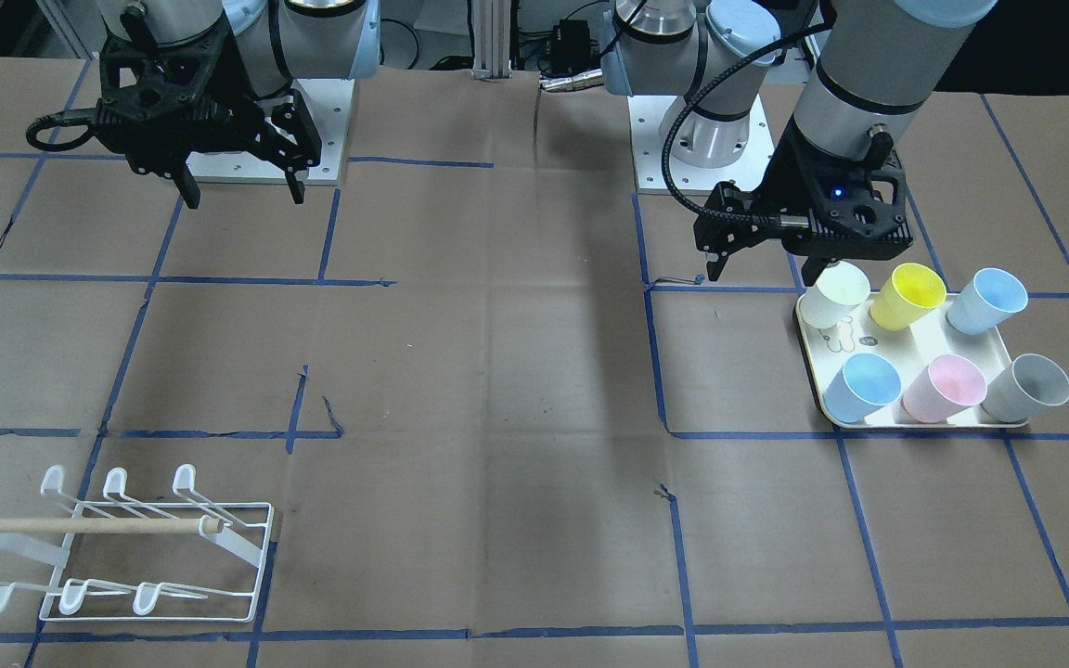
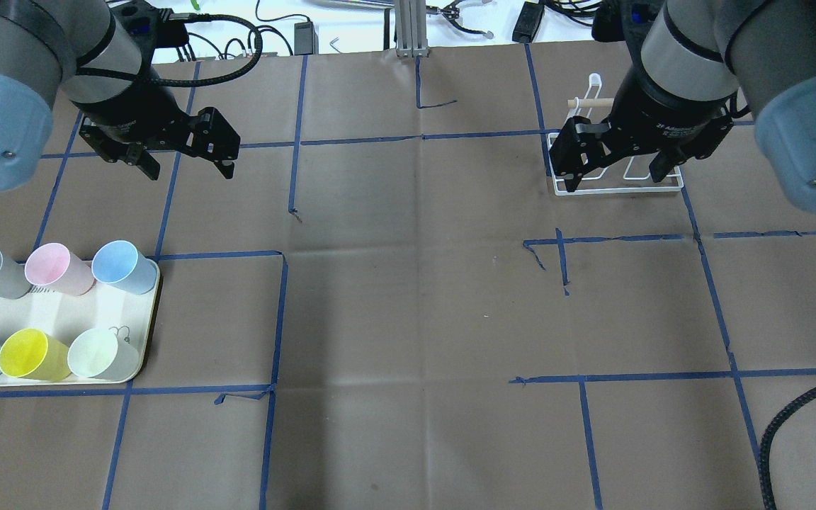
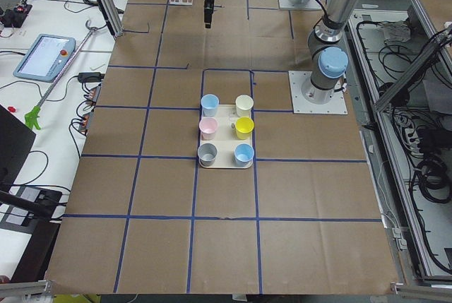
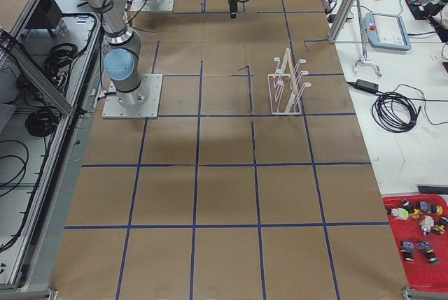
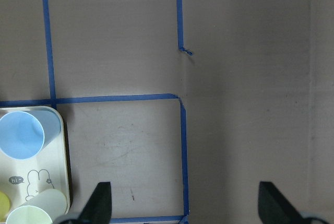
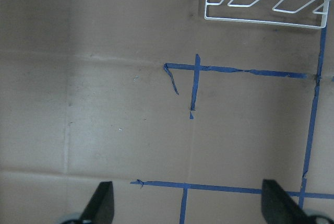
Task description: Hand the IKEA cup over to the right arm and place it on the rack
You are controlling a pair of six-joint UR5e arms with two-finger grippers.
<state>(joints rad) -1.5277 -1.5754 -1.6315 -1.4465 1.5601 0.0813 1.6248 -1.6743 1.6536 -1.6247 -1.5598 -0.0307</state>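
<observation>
Pre-grasp: left gripper [image 2: 188,170], wide and empty, hovers at 1 o'clock from the tray [image 2: 61,315]; right gripper [image 2: 613,180], likewise wide, hangs apart from the rack [image 1: 80,525]; next, descend onto a cup [image 2: 121,263]

Overhead: right gripper [image 2: 615,180] hides most of rack [image 2: 620,190]; L wrist cam crops tray [image 5: 52,177]

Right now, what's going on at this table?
Nothing has been picked up yet. The left hand hangs open and empty above the table beside the tray, where six cups sit. The right hand, also open and empty, hangs near the rack, which holds no cup.
</observation>
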